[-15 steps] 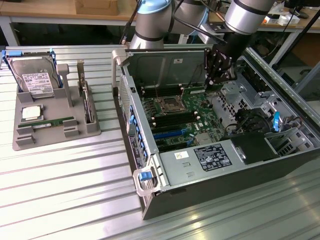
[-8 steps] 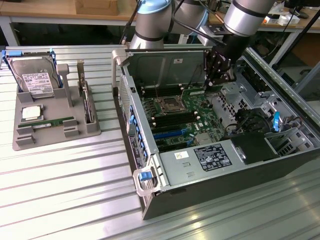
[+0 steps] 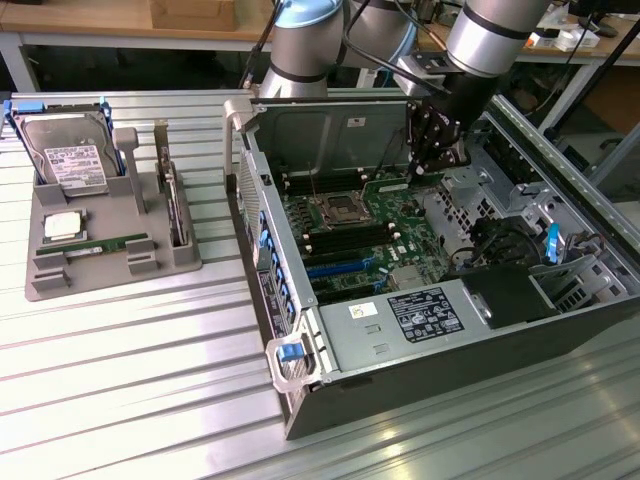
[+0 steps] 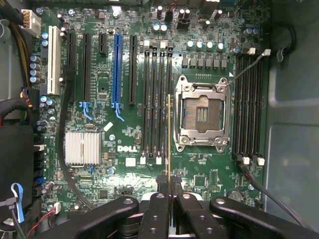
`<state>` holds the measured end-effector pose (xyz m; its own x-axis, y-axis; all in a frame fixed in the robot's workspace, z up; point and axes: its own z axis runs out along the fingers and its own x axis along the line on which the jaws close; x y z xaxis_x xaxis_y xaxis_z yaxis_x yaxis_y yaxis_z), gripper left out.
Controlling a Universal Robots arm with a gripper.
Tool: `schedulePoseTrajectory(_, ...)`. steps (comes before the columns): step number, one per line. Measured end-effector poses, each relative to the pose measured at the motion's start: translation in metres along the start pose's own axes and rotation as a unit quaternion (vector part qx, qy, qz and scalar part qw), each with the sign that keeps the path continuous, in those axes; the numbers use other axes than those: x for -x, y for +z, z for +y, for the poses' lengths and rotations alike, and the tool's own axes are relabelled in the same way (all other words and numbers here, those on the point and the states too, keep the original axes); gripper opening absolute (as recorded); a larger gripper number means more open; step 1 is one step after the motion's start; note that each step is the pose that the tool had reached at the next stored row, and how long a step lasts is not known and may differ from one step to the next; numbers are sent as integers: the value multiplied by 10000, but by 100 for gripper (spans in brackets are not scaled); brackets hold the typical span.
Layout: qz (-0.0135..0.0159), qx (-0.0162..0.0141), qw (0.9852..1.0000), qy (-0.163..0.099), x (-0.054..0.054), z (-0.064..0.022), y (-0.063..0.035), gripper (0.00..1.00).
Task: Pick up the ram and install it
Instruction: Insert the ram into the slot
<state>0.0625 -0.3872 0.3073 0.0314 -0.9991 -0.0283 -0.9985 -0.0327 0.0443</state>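
Note:
In the wrist view my gripper (image 4: 169, 185) is shut on the ram (image 4: 170, 134), a thin green stick seen edge-on that reaches out from between the fingers. It hangs over the motherboard (image 4: 124, 149), lined up along the bank of black memory slots (image 4: 157, 104) beside the open CPU socket (image 4: 202, 112). Whether it touches a slot I cannot tell. In the exterior view the gripper (image 3: 432, 170) is down inside the open computer case (image 3: 330, 390), above the far part of the board.
A grey holder (image 3: 60, 275) on the exterior view's left carries a hard drive (image 3: 72, 160), a square CPU chip (image 3: 62, 225) and another green stick (image 3: 105, 245). The power supply (image 3: 420, 315), black cables (image 3: 495, 240) and the case walls hem in the board.

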Motion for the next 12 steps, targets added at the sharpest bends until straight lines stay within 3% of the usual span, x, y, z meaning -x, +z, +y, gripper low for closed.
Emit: schedulePoseTrajectory(12, 0, 0, 10000, 0, -3, -5, 103, 12)
